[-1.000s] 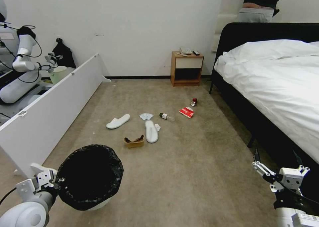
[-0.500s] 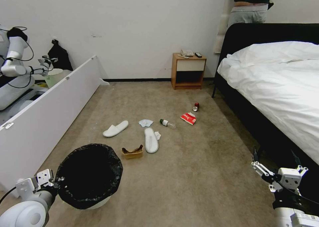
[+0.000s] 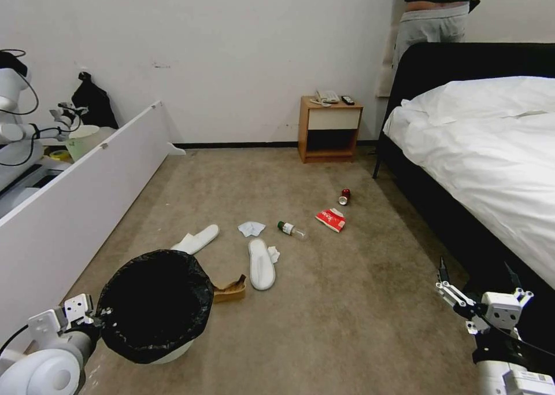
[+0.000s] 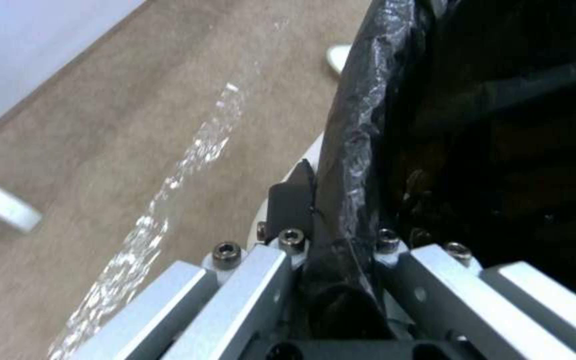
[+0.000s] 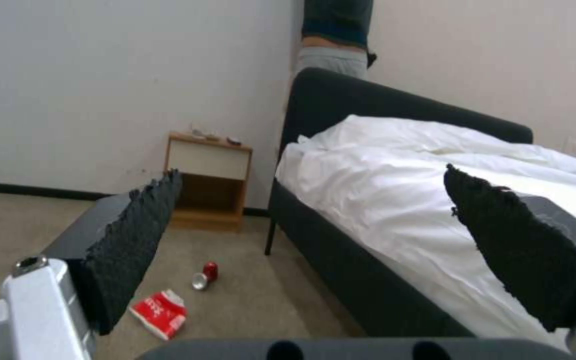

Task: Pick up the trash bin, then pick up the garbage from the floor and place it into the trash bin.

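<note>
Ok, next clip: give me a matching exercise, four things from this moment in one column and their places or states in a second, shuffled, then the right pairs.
Things:
1. trash bin
2. red can
3. right end effector
4. cardboard scrap

Places or states:
A. open, holding nothing, low beside the bed
B. lying on the carpet near the red snack packet
C. rim clamped by the left end effector
D. on the floor, partly hidden behind the bin

Pairs: 1-C, 2-B, 3-A, 4-D

A beige carpet covers the floor, a wooden nightstand stands against the white wall, beside a dark bed.
</note>
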{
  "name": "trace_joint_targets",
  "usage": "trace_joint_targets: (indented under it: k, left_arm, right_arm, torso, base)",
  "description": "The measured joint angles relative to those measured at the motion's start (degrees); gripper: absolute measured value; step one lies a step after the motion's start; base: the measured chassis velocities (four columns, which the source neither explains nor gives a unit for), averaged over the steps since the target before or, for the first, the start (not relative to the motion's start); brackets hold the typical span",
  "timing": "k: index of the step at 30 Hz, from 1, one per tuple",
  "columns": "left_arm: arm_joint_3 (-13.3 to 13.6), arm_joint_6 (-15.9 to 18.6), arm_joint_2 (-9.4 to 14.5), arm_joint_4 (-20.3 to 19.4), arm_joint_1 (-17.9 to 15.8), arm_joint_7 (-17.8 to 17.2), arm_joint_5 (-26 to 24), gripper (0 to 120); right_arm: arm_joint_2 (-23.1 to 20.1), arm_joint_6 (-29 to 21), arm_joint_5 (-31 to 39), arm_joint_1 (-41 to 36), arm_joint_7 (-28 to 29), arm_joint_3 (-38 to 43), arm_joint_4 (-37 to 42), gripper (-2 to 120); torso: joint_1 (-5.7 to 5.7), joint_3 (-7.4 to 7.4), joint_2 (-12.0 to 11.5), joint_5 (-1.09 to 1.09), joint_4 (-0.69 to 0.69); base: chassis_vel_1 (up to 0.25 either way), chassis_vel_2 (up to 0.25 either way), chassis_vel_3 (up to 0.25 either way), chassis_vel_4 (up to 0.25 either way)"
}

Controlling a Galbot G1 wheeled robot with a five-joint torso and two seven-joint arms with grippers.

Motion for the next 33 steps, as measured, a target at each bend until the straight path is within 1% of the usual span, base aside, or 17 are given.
trace_joint_targets:
  k: [10, 13, 16, 19, 21, 24, 33]
  left_arm:
    - [0.0, 0.0, 0.0, 0.3, -0.3, -0.1, 0.0, 1]
    - [-0.1, 0.0, 0.0, 0.4, -0.4, -0.2, -0.5, 1]
    - [-0.1, 0.0, 0.2, 0.6, -0.6, -0.6, -2.0, 1]
    - [-0.1, 0.0, 0.2, 0.6, -0.6, -0.7, -2.2, 1]
    - [-0.2, 0.0, 0.5, 0.9, -0.9, -1.4, -4.5, 1]
    - [-0.3, 0.0, 0.6, 1.0, -1.1, -1.7, -5.5, 1]
    - [-0.2, 0.0, 0.5, 1.2, -1.2, -1.9, -5.7, 1]
  right_arm:
    - [-0.4, 0.1, 0.4, 0.3, -0.1, -0.4, -0.2, 100]
    - [-0.4, 0.1, 0.7, 0.4, -0.2, -0.6, -0.2, 100]
    - [-0.5, 0.1, 0.9, 0.4, -0.3, -0.6, -0.2, 100]
    - [-0.5, 0.1, 0.9, 0.4, -0.3, -0.6, -0.2, 100]
    - [-0.6, 0.1, 0.9, 0.4, -0.3, -0.7, -0.3, 100]
    - [-0.6, 0.2, 0.9, 0.5, -0.4, -0.7, -0.4, 100]
    - [-0.6, 0.2, 0.9, 0.7, -0.4, -0.6, -0.7, 100]
  torso:
    - [0.01, 0.01, 0.0, 0.00, 0.00]
    - [0.01, 0.01, 0.0, 0.00, 0.00]
    - [-0.01, 0.00, 0.0, 0.00, 0.01]
    - [-0.01, 0.00, 0.0, 0.00, 0.01]
    - [-0.01, 0.00, 0.0, -0.01, 0.00]
    - [-0.01, 0.00, 0.0, 0.00, 0.00]
    - [-0.01, 0.00, 0.0, 0.00, 0.00]
  base:
    - [-0.148, 0.155, 0.147, -0.139]
    - [-0.071, 0.071, 0.033, -0.048]
    - [0.000, 0.000, 0.000, 0.000]
    - [0.000, 0.000, 0.000, 0.000]
    - [0.000, 0.000, 0.000, 0.000]
    - [0.000, 0.000, 0.000, 0.000]
    - [0.000, 0.000, 0.000, 0.000]
